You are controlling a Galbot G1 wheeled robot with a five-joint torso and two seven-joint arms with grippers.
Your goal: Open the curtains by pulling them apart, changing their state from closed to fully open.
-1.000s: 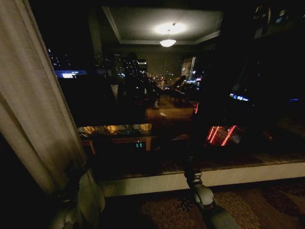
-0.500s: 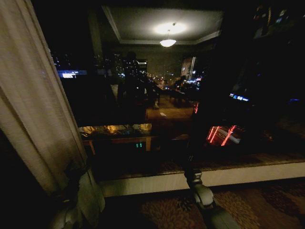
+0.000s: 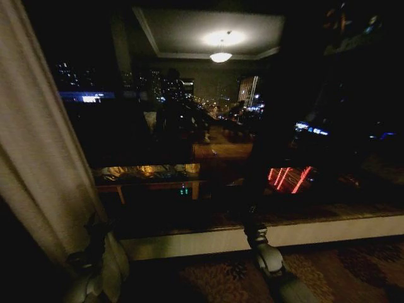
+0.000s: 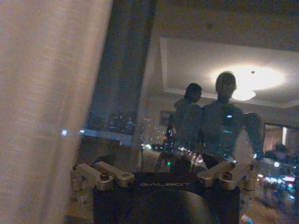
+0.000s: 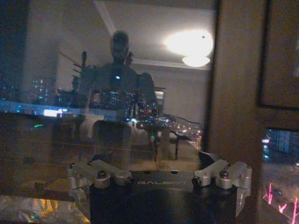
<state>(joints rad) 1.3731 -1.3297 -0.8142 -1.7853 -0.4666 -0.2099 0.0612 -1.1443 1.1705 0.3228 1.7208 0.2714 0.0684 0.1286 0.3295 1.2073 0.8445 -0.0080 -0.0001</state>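
A cream curtain (image 3: pixel 38 158) with broad folds hangs at the left edge of the head view, drawn aside from the dark window. My left gripper (image 3: pixel 93 237) is low against its inner edge, with a bunch of fabric right beside it. In the left wrist view the curtain (image 4: pixel 42 107) runs along one side of the left gripper (image 4: pixel 161 175), whose finger links are spread wide with nothing between them. My right gripper (image 3: pixel 252 222) is raised before the window sill at the centre. It stands open in the right wrist view (image 5: pixel 161 176), facing the glass.
The bare window glass (image 3: pixel 208 126) mirrors the room, a ceiling lamp and the robot. A white sill (image 3: pixel 328 230) runs along its foot above patterned carpet (image 3: pixel 353 271). A wooden frame (image 5: pixel 238 93) stands close beside the right gripper.
The whole head picture has shifted slightly left, so the camera has moved. The curtain edge and left gripper now sit a little further left. The right arm holds its place.
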